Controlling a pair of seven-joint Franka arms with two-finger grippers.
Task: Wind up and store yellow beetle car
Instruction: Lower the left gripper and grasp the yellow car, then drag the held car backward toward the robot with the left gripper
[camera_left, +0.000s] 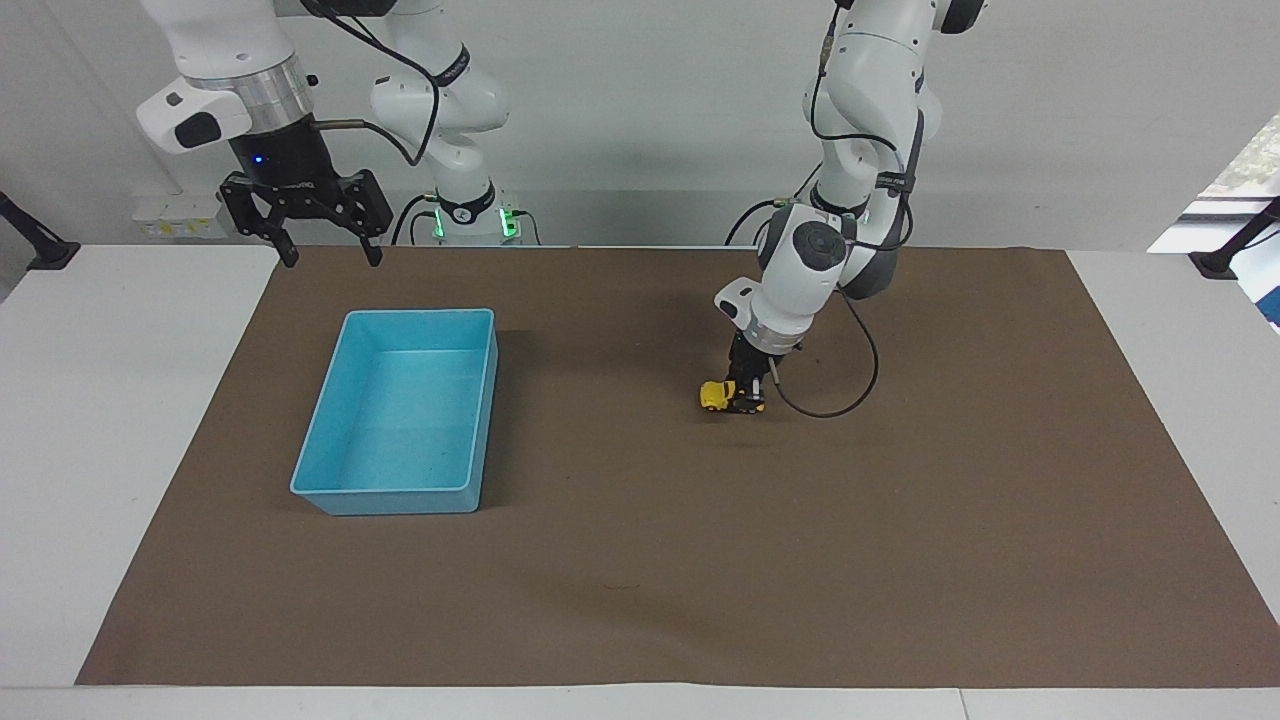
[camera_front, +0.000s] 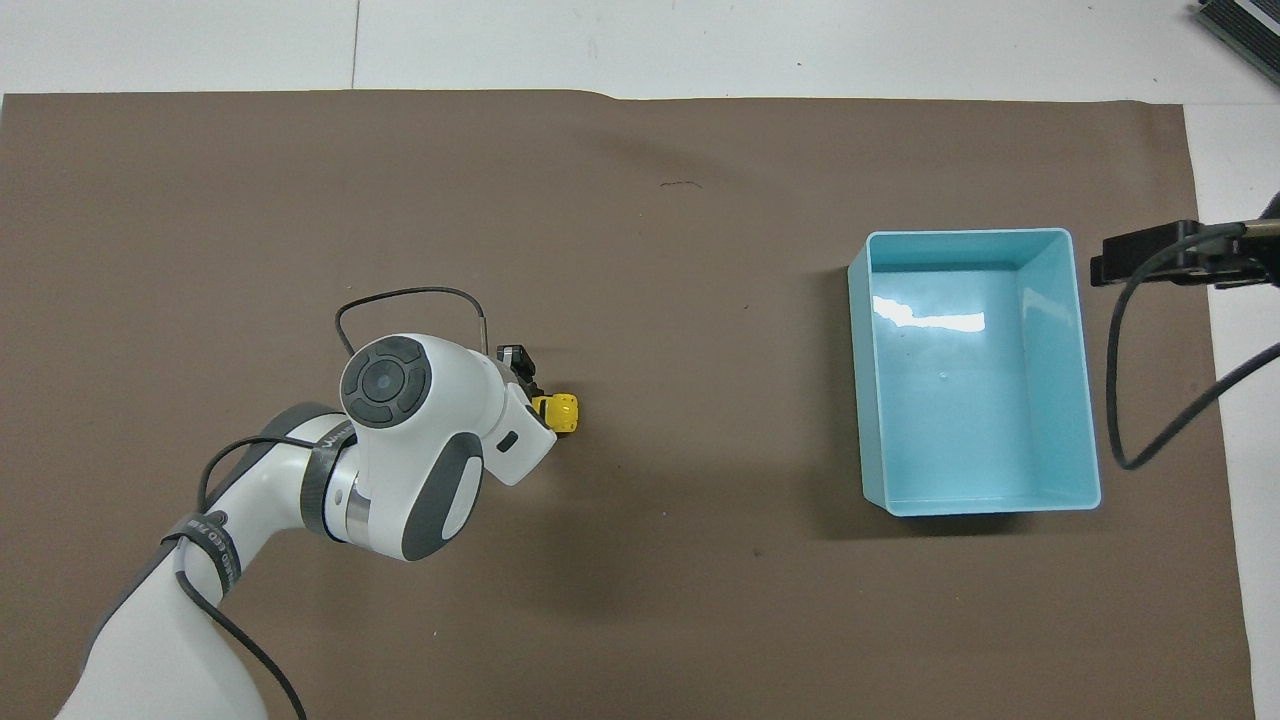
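Observation:
The yellow beetle car (camera_left: 716, 396) is on the brown mat, and its yellow end sticks out past the wrist in the overhead view (camera_front: 558, 412). My left gripper (camera_left: 745, 398) reaches down to the mat and is shut on the car. My right gripper (camera_left: 327, 253) hangs open and empty over the mat's edge nearest the robots, above the corner of the light blue bin (camera_left: 318, 432). The bin is empty and also shows in the overhead view (camera_front: 1084, 360). The right arm waits.
The brown mat (camera_left: 640, 560) covers most of the white table (camera_left: 90, 400). A black cable loops from my left wrist (camera_left: 845, 395) just above the mat beside the car.

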